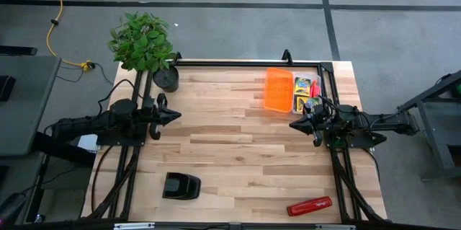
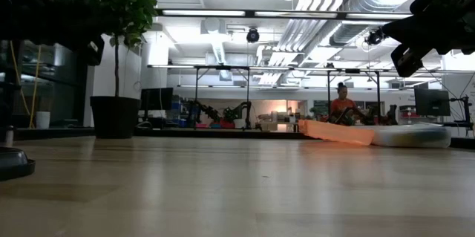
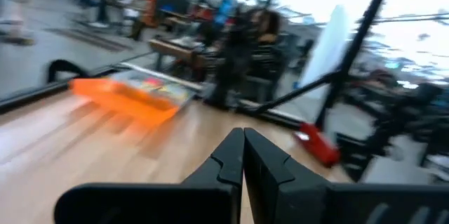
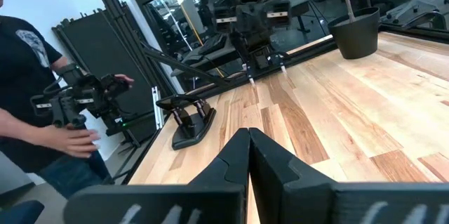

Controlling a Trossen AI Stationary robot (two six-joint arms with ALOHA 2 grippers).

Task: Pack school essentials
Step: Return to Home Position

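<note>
Crayon boxes [image 1: 303, 84] lie inside clear supply box [image 1: 279, 90]. Judged light, thin card, easily crushed: to be gripped gently across narrow sides. Right jaws closed, empty, just beside box; left jaws closed, empty, well apart from box.

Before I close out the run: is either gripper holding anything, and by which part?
Nothing is held. The left gripper and the right gripper are both shut and empty, apart from the clear box.

Potted plant [image 1: 144, 42], black block [image 1: 180, 186] and red stapler [image 1: 310, 206] stand well apart.
</note>
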